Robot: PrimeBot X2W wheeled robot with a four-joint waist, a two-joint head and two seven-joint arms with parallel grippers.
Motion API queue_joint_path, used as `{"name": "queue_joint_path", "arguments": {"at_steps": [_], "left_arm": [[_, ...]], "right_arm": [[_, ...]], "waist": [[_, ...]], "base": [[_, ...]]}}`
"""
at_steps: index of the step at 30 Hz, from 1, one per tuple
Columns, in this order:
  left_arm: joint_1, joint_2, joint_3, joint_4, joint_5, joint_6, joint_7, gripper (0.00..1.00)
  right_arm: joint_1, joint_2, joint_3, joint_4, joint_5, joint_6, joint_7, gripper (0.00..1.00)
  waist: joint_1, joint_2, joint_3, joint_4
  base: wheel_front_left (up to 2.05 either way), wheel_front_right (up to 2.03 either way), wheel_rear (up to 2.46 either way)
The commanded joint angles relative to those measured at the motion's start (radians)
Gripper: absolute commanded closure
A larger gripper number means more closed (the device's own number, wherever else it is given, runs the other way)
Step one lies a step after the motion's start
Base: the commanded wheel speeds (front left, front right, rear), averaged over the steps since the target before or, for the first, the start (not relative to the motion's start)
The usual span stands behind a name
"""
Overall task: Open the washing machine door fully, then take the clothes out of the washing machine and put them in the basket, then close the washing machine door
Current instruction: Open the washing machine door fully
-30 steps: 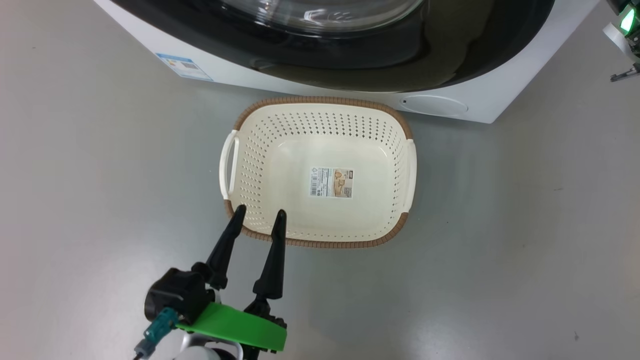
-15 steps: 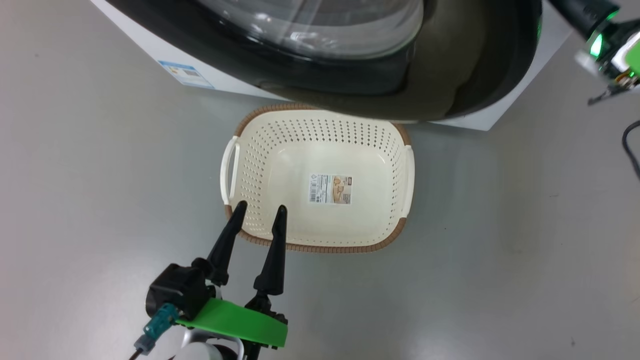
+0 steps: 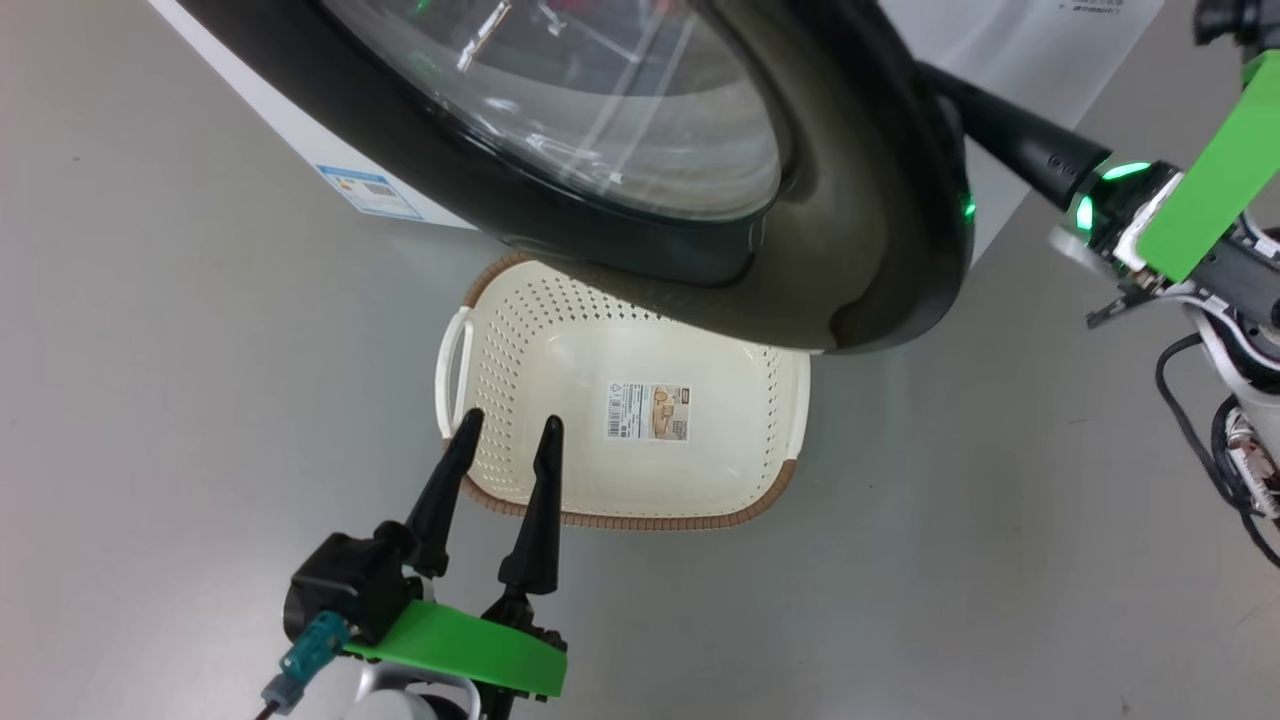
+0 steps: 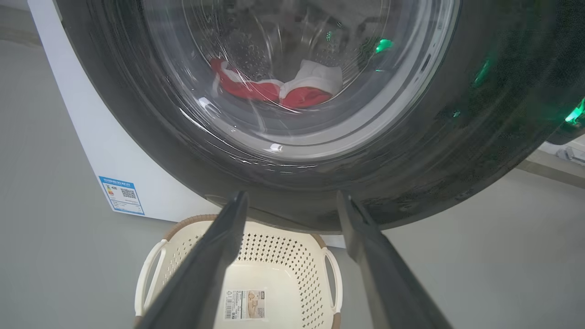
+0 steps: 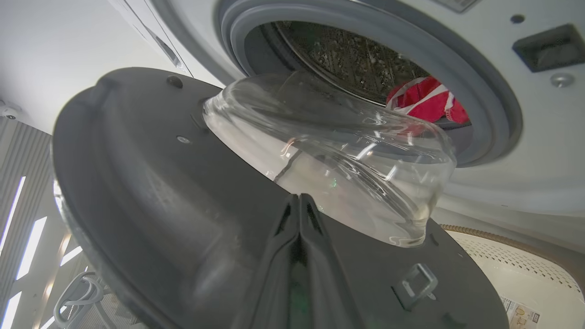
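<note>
A bare test space, more robotics lab than home laundry, surrounds me: the white washing machine [image 4: 91,137] stands directly on a smooth, industrial-looking grey floor [image 3: 150,400], with a cream basket [image 3: 455,350] on the floor just before it, while my right wrist camera catches long bright light strips [image 5: 27,237], a ribbed grey wall panel [image 5: 13,151] and looped white cabling [image 5: 73,301].

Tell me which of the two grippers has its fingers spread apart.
The left gripper, near the basket: a clear gap separates its two fingers. On the right gripper the fingers lie pressed together at the inner side of the washing machine door.
</note>
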Motion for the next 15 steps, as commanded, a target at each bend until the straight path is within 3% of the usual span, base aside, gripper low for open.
{"name": "queue_joint_path", "arguments": {"at_steps": [1,15], "left_arm": [[0.019,0.012,0.035,-0.017,0.015,-0.001,-0.012,0.00],[0.045,0.012,0.046,-0.020,0.022,-0.004,-0.012,0.00]], "right_arm": [[0.034,0.013,0.008,-0.040,-0.018,0.005,0.015,1.00],[0.143,0.048,0.032,-0.113,-0.029,0.005,0.084,1.00]], "waist": [[0.0000,0.0000,-0.008,-0.003],[0.0000,0.0000,-0.047,-0.008]], "base": [[0.00,0.00,0.00],[0.00,0.00,0.00]]}}
